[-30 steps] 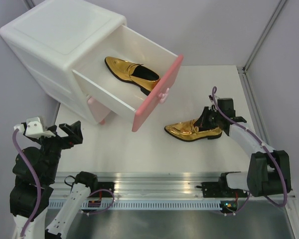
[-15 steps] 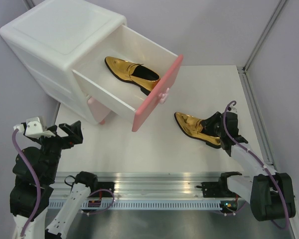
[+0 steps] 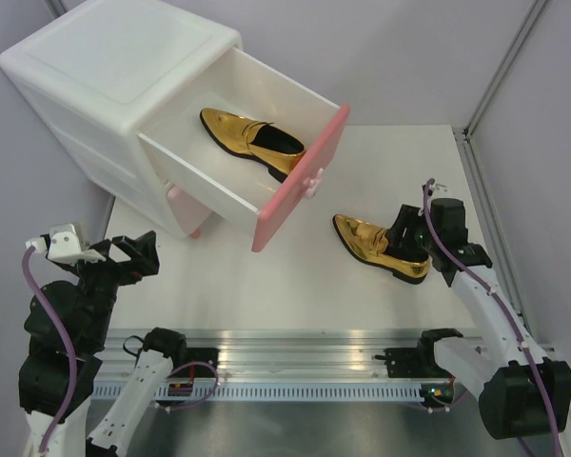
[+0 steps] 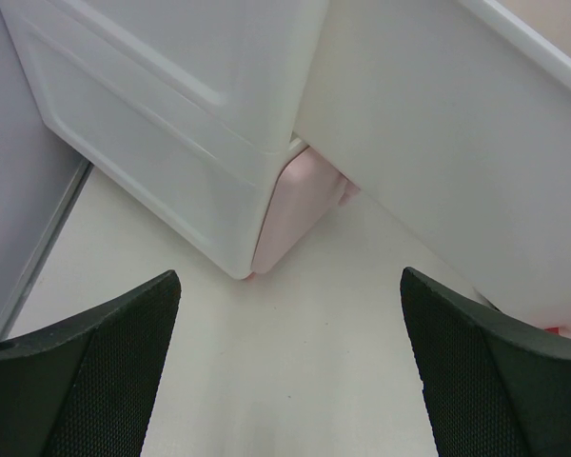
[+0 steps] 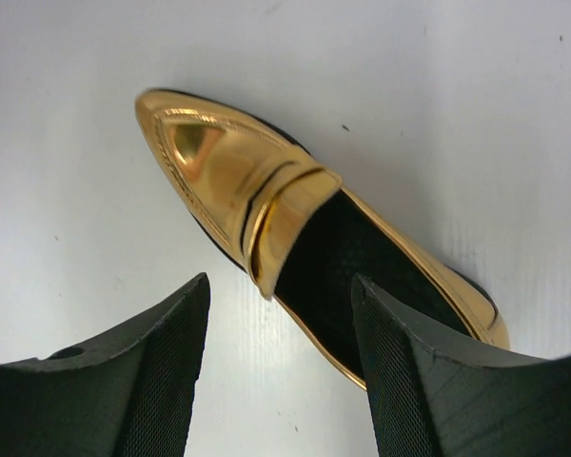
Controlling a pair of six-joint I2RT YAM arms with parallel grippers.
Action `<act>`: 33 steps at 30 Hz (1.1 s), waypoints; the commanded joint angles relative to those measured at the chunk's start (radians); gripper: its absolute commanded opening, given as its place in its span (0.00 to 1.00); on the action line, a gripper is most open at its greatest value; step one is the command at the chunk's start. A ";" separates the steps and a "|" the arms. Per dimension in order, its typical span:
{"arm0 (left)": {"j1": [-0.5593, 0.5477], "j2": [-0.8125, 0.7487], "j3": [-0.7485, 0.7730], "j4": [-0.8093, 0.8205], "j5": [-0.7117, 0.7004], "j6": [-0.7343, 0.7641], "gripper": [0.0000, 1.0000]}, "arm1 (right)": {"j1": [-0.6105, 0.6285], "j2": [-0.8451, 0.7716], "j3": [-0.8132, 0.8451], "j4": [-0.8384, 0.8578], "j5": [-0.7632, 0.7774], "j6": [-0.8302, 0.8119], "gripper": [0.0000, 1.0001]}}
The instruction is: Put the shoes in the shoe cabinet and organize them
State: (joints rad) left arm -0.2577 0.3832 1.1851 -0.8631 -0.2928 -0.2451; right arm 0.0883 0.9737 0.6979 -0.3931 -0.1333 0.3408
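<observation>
Right gripper (image 5: 278,286), fingers spread, hangs over gold loafer (image 5: 230,176) edge, well apart from drawer (image 3: 300,181)

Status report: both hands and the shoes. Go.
Left hand open, by cabinet. Right hand open over gold shoe on table, not gripping. Second gold shoe in open upper drawer. No obstruction seen.

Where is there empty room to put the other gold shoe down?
In the open drawer, the strip between the gold shoe inside and the near wall looks bare. The table is bare from the pink drawer front to the metal rail. It is crowded at the right gripper, beside the table's gold shoe.
</observation>
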 commanded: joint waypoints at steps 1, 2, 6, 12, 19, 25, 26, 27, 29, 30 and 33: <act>-0.005 0.013 -0.007 0.012 0.011 -0.033 1.00 | 0.007 -0.007 0.005 -0.141 0.004 -0.085 0.66; -0.005 0.017 -0.004 0.018 0.011 -0.025 1.00 | 0.008 0.011 0.002 -0.139 0.011 -0.082 0.66; -0.005 0.033 0.005 0.026 0.011 -0.025 1.00 | 0.025 0.091 0.011 -0.159 -0.002 -0.089 0.66; -0.005 0.040 -0.001 0.029 0.020 -0.033 1.00 | 0.125 0.215 0.025 -0.167 0.003 -0.089 0.66; -0.005 0.042 -0.002 0.030 0.015 -0.034 1.00 | 0.237 0.281 0.051 -0.158 0.076 -0.071 0.58; -0.005 0.045 -0.004 0.030 0.014 -0.033 1.00 | 0.274 0.312 0.068 -0.177 0.127 -0.051 0.53; -0.005 0.045 -0.007 0.030 0.012 -0.033 1.00 | 0.275 0.324 0.069 -0.185 0.156 -0.045 0.52; -0.003 0.045 -0.007 0.032 0.014 -0.033 1.00 | 0.277 0.329 0.071 -0.190 0.168 -0.040 0.51; -0.005 0.043 -0.007 0.030 0.014 -0.034 1.00 | 0.275 0.345 0.072 -0.197 0.189 -0.031 0.45; -0.005 0.043 -0.007 0.030 0.014 -0.034 1.00 | 0.275 0.349 0.072 -0.202 0.193 -0.028 0.40; -0.005 0.046 -0.007 0.030 0.014 -0.033 1.00 | 0.277 0.352 0.071 -0.204 0.210 -0.019 0.27</act>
State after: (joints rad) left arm -0.2577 0.4122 1.1843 -0.8593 -0.2855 -0.2543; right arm 0.3565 1.3159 0.7433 -0.5594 0.0444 0.2840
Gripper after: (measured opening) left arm 0.994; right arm 0.317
